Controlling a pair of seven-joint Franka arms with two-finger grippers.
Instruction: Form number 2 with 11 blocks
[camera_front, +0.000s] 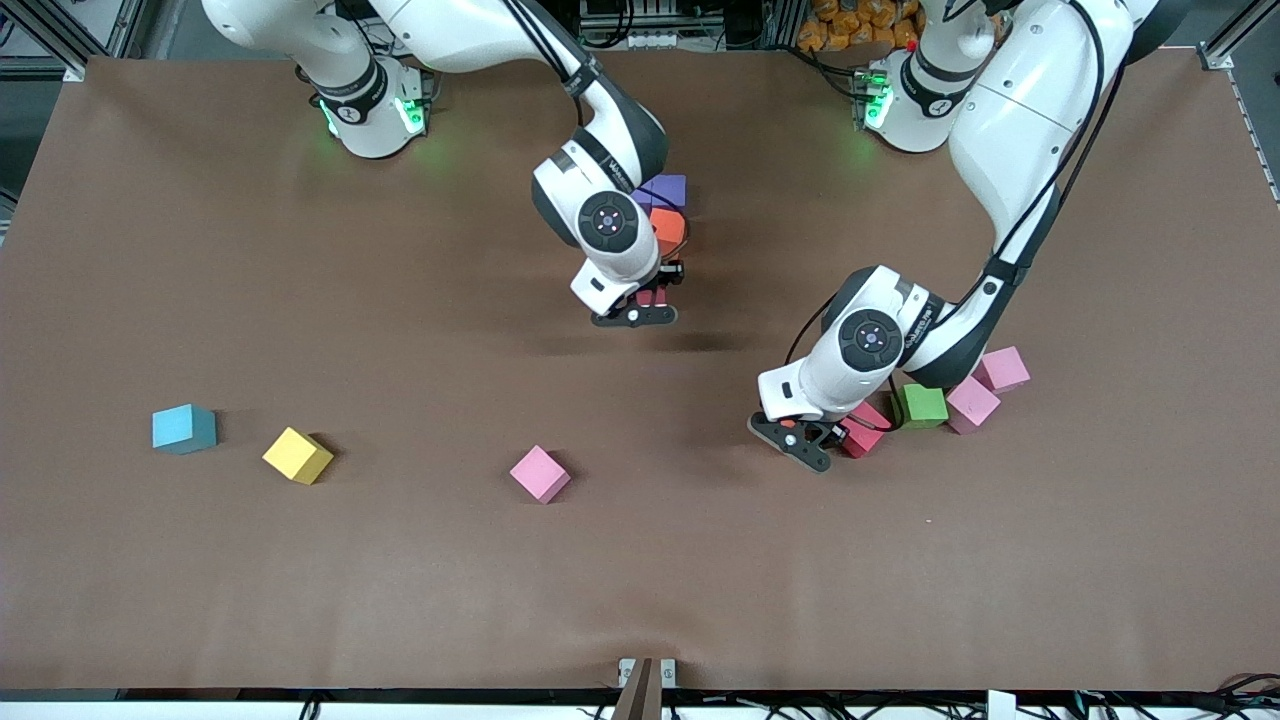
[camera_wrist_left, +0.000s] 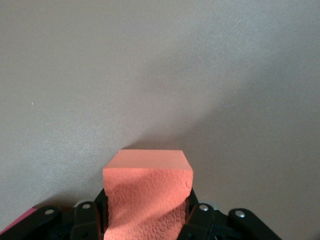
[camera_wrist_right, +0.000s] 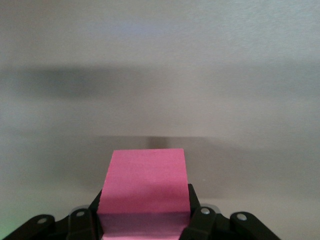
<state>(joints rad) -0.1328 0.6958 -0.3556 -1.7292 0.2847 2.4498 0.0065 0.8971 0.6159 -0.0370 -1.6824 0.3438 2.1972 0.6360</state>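
Nearest, a pink cube (camera_front: 540, 473), yellow block (camera_front: 297, 455) and light blue block (camera_front: 184, 428) lay loose on the desk (camera_front: 640, 580). Farther, the left claw (camera_front: 825, 437) clenched an orange block (camera_front: 862, 430) beside the red block, evidently for nudging into line. Farthest, the right claw (camera_front: 655, 297) gripped a pink-looking block (camera_wrist_right: 145, 192) by the purple block (camera_front: 665, 190) and orange block (camera_front: 667, 228), where the numeral presumably begins

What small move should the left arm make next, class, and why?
Probably nudge the block into line, then let go: the left end effector has its fingers pressed against an orange block on the table, beside the red block. The right end effector holds another block.
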